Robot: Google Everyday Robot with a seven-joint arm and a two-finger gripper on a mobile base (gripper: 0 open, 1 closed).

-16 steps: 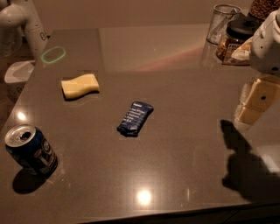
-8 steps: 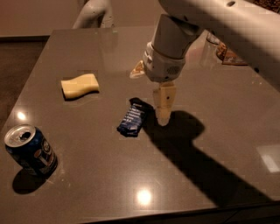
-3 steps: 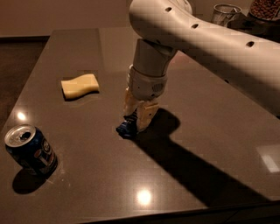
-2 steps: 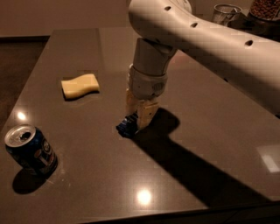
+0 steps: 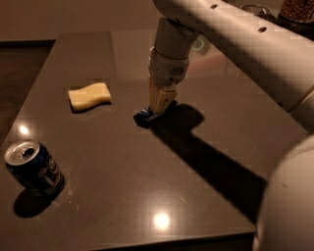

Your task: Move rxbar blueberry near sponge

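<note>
The rxbar blueberry (image 5: 145, 116) is a dark blue bar at the middle of the dark table (image 5: 98, 196). Only its ends show on either side of the fingers. My gripper (image 5: 161, 104) comes down from above with its tan fingers (image 5: 162, 95) closed across the bar's middle. The bar looks slightly raised and tilted over its shadow. The sponge (image 5: 89, 96), pale yellow with wavy sides, lies flat to the left of the bar, about a sponge-length away.
A blue drink can (image 5: 34, 169) stands upright near the table's front left edge. A glass (image 5: 255, 9) and a jar (image 5: 296, 10) stand at the back right corner. My white arm (image 5: 255, 49) spans the right side and casts a long shadow.
The gripper and the bar have shifted up in the picture, away from the front edge. The bar now sits between the fingers. Sponge and can have not moved.
</note>
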